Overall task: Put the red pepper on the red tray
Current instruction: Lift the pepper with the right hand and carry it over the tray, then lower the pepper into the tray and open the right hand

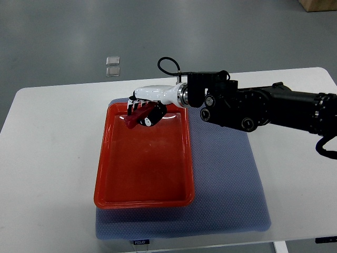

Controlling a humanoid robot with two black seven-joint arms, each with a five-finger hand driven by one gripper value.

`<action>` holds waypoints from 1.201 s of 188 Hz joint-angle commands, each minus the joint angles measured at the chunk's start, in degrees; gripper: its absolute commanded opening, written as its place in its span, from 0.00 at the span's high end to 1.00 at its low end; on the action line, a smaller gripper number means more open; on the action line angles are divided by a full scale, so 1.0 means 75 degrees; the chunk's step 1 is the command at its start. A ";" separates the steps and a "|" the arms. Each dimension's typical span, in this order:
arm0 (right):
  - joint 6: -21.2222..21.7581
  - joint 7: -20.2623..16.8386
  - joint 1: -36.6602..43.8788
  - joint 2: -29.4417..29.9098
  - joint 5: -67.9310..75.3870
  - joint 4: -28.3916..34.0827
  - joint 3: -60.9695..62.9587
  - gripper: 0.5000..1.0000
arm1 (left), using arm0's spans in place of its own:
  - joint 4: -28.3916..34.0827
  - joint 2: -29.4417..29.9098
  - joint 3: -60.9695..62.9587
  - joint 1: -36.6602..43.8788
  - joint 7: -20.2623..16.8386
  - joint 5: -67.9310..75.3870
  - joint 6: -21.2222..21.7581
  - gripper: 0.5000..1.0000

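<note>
My right hand reaches in from the right edge and hangs over the far end of the red tray. Its fingers are curled around a dark red pepper, which pokes out to the left below the white palm. The pepper is over the tray floor near the far rim; whether it touches the floor I cannot tell. The tray lies on the left part of a blue-grey mat. My left arm does not show.
The white table carries the mat and tray. Its front edge runs along the bottom of the picture. Two small pale squares lie on the grey floor beyond the table's far edge.
</note>
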 commanded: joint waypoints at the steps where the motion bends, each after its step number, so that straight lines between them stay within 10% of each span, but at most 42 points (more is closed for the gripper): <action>1: -0.0023 -0.0011 -0.0347 0.0101 -0.0076 -0.0409 -0.0052 1.00 | -0.0024 0.0000 0.0001 0.0001 -0.0001 0.0008 0.0000 0.00; 135: -0.0551 0.0083 -0.1367 0.0101 -0.0087 -0.0667 0.0077 1.00 | -0.0013 0.0000 0.0001 0.0001 -0.0001 0.0008 -0.0012 0.00; 226: -0.0668 0.0106 -0.1331 0.0101 0.0030 -0.0667 0.0534 0.65 | -0.0013 0.0000 0.0001 0.0001 -0.0001 0.0008 -0.0012 0.00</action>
